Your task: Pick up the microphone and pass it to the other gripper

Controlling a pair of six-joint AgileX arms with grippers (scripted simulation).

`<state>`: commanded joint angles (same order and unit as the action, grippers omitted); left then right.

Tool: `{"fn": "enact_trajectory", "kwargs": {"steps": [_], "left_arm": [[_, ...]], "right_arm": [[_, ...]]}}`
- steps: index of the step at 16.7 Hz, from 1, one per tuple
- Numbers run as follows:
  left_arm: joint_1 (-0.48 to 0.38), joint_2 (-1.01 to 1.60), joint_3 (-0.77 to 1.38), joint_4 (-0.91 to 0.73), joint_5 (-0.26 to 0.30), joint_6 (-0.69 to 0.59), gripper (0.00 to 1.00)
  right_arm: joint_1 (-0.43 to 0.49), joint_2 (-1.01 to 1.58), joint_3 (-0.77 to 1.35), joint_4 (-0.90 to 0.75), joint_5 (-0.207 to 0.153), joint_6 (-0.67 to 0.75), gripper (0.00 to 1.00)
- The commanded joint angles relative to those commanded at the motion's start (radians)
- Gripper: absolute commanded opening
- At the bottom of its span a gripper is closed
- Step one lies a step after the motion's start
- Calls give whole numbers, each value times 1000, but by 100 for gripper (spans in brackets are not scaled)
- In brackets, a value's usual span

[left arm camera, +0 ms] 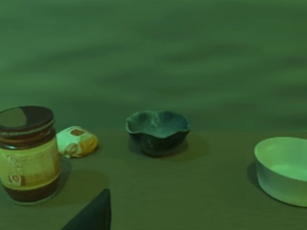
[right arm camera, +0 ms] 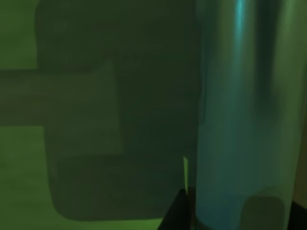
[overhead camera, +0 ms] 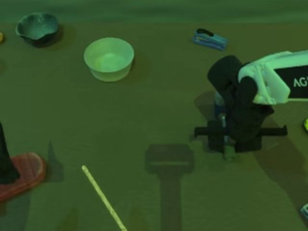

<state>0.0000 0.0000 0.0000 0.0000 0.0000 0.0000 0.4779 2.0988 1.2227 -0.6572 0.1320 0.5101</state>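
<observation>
My right arm reaches in from the right edge, wrist bent down over the right half of the bench (overhead camera: 144,120), its tool (overhead camera: 230,144) closed around the microphone (right arm camera: 240,120) by its grey handle. My left tool (left arm camera: 93,215) sits parked at far left; finger state indeterminate.

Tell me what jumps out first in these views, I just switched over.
The right arm's claw dominates the top view's right side, lowered over the microphone, whose grey handle fills the right wrist view beside a fingertip. Pale bowl and dark bowl sit top left, a thin white stick bottom centre. The left claw waits at the left edge.
</observation>
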Motion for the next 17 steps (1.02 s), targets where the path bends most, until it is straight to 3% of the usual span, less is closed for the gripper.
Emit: {"fn": "enact_trajectory", "kwargs": {"steps": [7, 8, 12, 17], "left_arm": [[0, 0, 0, 0, 0, 0, 100], [0, 0, 0, 0, 0, 0, 100], [0, 0, 0, 0, 0, 0, 100], [0, 0, 0, 0, 0, 0, 100]], "right_arm": [[0, 0, 0, 0, 0, 0, 0], [12, -41, 24, -8, -42, 27, 0], [16, -52, 12, 56, -58, 4, 0], [19, -107, -58, 347, -128, -93, 0]]}}
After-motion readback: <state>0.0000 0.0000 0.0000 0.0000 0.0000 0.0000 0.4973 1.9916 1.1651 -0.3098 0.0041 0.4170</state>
